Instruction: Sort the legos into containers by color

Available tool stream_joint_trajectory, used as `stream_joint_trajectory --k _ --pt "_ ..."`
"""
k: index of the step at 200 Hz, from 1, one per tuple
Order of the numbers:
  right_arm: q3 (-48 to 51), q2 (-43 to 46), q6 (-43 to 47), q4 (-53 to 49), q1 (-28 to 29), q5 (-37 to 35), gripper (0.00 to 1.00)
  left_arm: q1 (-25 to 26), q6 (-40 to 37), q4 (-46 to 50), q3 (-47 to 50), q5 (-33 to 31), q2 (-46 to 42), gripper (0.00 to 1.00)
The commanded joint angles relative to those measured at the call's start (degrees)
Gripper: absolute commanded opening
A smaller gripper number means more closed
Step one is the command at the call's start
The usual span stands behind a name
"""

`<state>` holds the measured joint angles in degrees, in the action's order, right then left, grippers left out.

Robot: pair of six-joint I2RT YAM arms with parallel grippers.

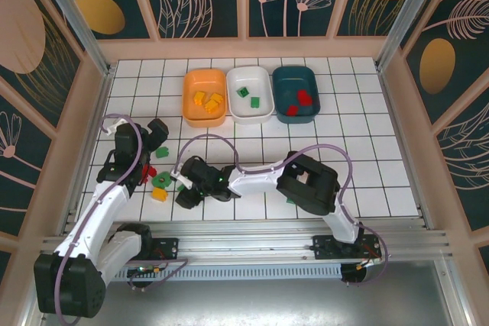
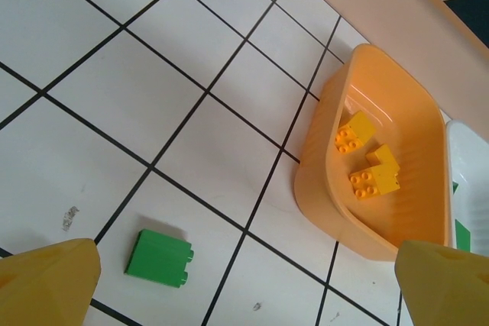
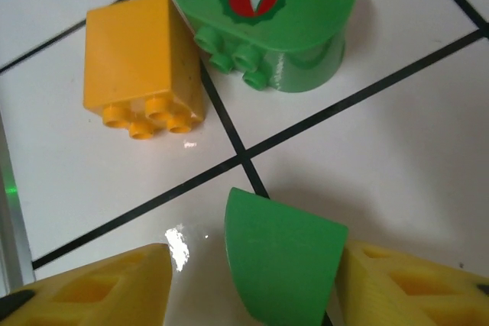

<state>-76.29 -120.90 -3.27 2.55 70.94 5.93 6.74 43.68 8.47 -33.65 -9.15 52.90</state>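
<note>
The three containers are placed in a row at the far side of the tiled table (image 1: pixel 367 150). The orange tub (image 1: pixel 191 108) is at the left, the white tub (image 1: pixel 263 112) in the middle and the teal tub (image 1: pixel 281 82) at the right. Yellow bricks (image 1: pixel 206 99) are seen in the orange one, green bricks (image 1: pixel 248 95) in the white one and red bricks (image 1: pixel 303 99) in the teal one.

The left gripper (image 1: pixel 159 137) is held above the left part of the table, and its jaws are spread wide with nothing between them. In its wrist view a single green brick (image 2: pixel 159 257) is lying on a tile, near to the orange tub but apart from it.

The right gripper (image 3: pixel 254 253) is stretched to the left near side, low over the tiles. Its jaws are partly open around a green curved piece (image 3: pixel 283 265). This piece is close against one finger, while a gap is left to the other. Just beyond it, a yellow brick (image 3: pixel 141 66) and a round green piece (image 3: pixel 263 20) with a printed label are lying side by side, apparently touching.
</note>
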Motion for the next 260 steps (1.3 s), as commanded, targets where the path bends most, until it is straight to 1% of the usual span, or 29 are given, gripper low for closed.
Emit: stream_joint_trajectory --k 1,8,22,46,67,105,141,162,173,193,203,216,223,233,244,260 --pt "-2.42 -1.97 -0.08 -0.47 0.32 -0.06 0.5 -0.41 0.43 0.31 -0.89 1.64 -0.7 0.98" --pt "-2.82 -2.57 0.18 -0.5 0.26 0.02 0.47 -0.42 0.2 -0.18 -0.57 2.12 -0.57 0.98" --pt "-3.49 -3.62 0.32 -0.53 0.26 -0.46 0.36 -0.4 0.7 -1.13 0.3 2.61 0.12 0.99" --pt "-2.89 -2.84 -0.49 0.45 0.16 -2.11 0.3 -0.4 1.46 -2.17 1.86 3.74 0.03 0.98" --pt "-0.88 -0.47 -0.6 2.65 -0.2 -2.81 0.28 -0.38 1.45 -2.58 2.69 3.59 -0.39 0.99" --pt "1.06 2.65 -1.39 4.77 -1.68 -4.6 0.27 -0.41 1.02 -2.5 2.1 4.36 0.35 0.99" --pt "3.95 7.46 -2.35 6.86 -5.45 -6.27 0.26 -0.4 0.92 -3.38 1.98 6.34 1.4 0.99" --pt "5.27 10.63 -2.29 7.58 -9.1 -6.55 0.26 -0.39 0.52 -4.31 1.98 7.96 2.39 0.98" --pt "5.07 11.75 -2.18 7.09 -11.63 -8.71 0.27 -0.42 0.49 -4.85 2.14 9.11 3.16 0.98" --pt "3.64 12.83 -2.41 6.23 -16.98 -10.97 0.26 -0.34 -0.29 -7.43 2.57 15.27 5.98 0.99" --pt "0.95 11.84 -2.45 4.36 -19.21 -12.62 0.26 -0.34 -0.45 -9.7 3.0 19.86 8.75 0.98" --pt "-2.77 10.23 -2.98 1.86 -22.18 -14.51 0.26 -0.27 0.01 -13.82 3.81 25.95 12.32 0.93" --pt "-4.64 9.12 -3.83 0.64 -24.1 -14.76 0.26 -0.17 0.8 -16.01 4.43 28.21 13.44 0.92" --pt "-7.31 7.32 -4.78 -1.34 -26.69 -15.33 0.26 0.4 2.14 -18.35 5.11 29.6 13.92 0.91" --pt "-10.32 5.0 -5.58 -3.23 -29.18 -16.56 0.26 1.78 3.21 -20.0 5.51 29.69 13.88 0.91" --pt "-15.65 1.02 -7.74 -7.43 -32.38 -16.51 0.27 4.38 2.09 -19.41 3.94 30.15 14.45 0.93"
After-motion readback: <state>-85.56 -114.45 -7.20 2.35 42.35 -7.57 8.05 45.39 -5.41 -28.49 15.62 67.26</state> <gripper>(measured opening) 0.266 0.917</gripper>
